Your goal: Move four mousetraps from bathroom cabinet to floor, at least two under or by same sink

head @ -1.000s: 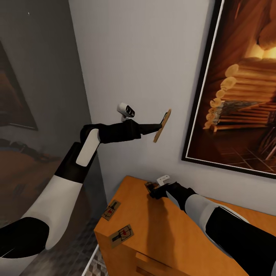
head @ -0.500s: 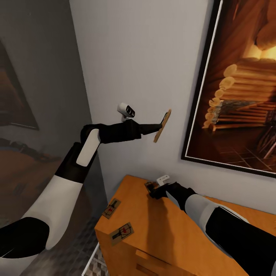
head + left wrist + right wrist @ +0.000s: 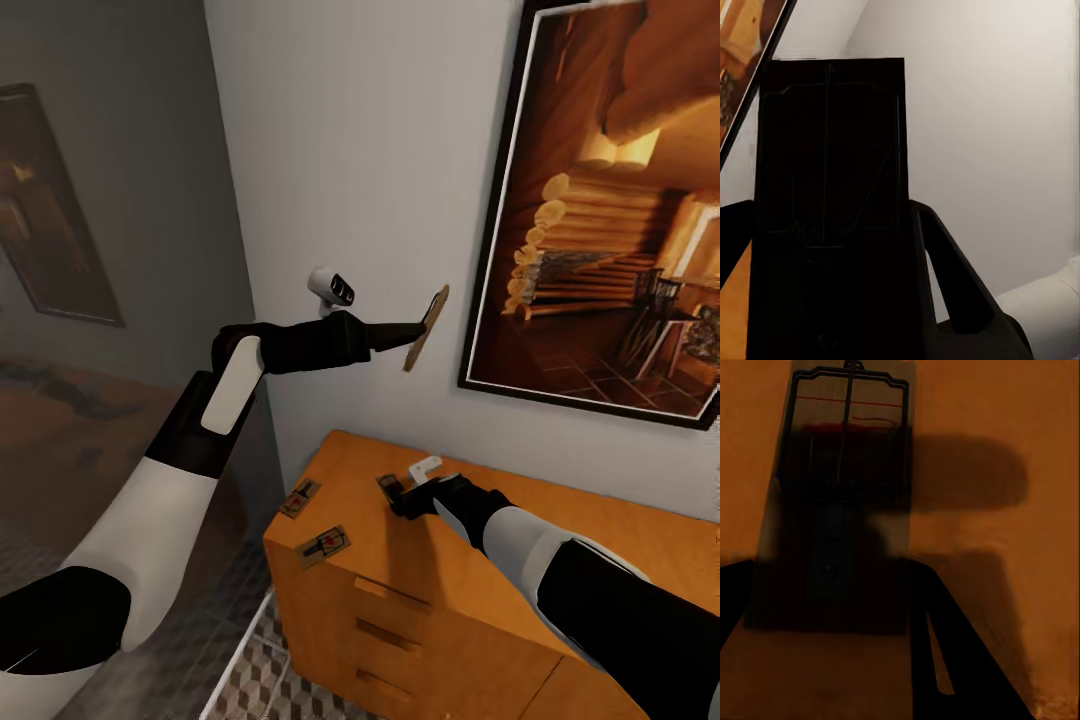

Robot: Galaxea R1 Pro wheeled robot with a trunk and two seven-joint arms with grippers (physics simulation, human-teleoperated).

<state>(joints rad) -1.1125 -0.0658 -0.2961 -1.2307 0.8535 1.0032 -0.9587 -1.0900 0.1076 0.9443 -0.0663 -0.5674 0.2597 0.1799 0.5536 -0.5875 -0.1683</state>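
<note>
Black left gripper (image 3: 420, 328) clamps a raised mousetrap (image 3: 425, 328); right gripper (image 3: 396, 495) pinches another mousetrap (image 3: 388, 484)

Head camera above cabinet (image 3: 420, 580), wrist cameras tight on mousetraps (image 3: 844, 502)

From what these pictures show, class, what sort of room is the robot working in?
Probably a furnished room in a home: an orange-brown wooden cabinet against a white wall, a large framed picture above it, and patterned floor tiles below.
</note>
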